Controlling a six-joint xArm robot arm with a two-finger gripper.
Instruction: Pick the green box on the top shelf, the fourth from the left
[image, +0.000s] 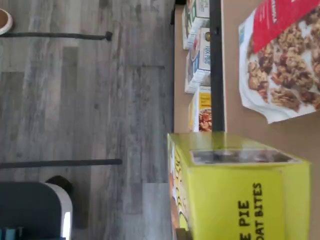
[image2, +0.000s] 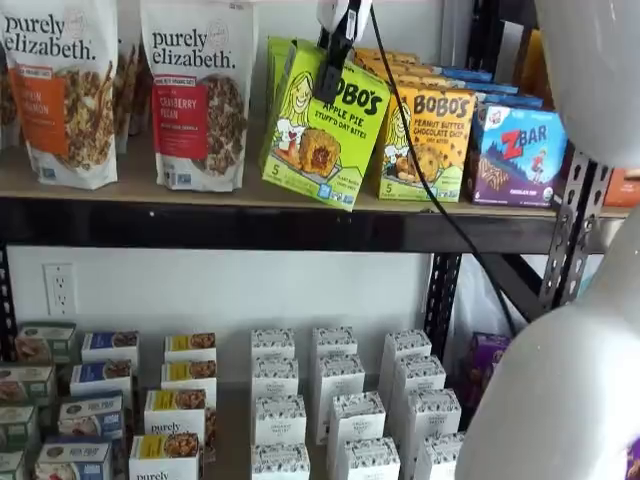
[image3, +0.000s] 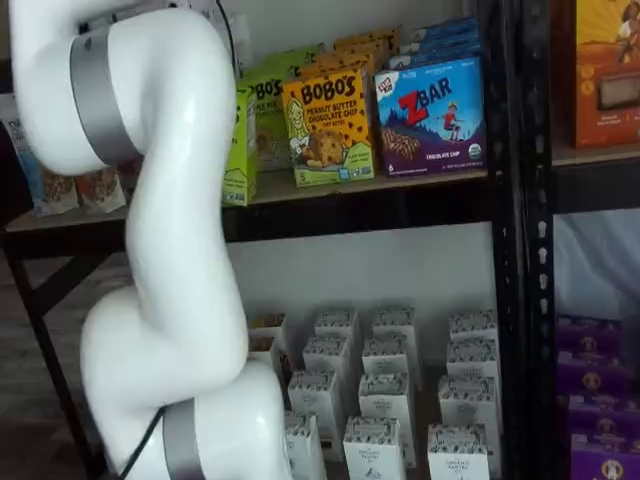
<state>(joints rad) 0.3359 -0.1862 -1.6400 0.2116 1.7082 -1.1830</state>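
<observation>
The lime-green box (image2: 325, 125) reading "Bobo's Apple Pie" leans to one side at the front of the top shelf (image2: 200, 192), ahead of more green cartons behind it. My gripper (image2: 332, 72) comes down from above, its black fingers shut on the box's top edge, with a cable trailing off beside it. The wrist view shows the same green box (image: 240, 190) close up, lying sideways in the picture. In a shelf view only a narrow side of the green box (image3: 240, 140) shows behind my white arm, and the gripper is hidden there.
Two Purely Elizabeth bags (image2: 200, 95) stand left of the green box. To its right are a yellow-orange Bobo's box (image2: 428, 140) and a blue ZBar box (image2: 515, 155). White cartons (image2: 340, 400) fill the lower shelf. My white arm (image2: 590, 300) covers the right, by a black upright (image2: 565, 240).
</observation>
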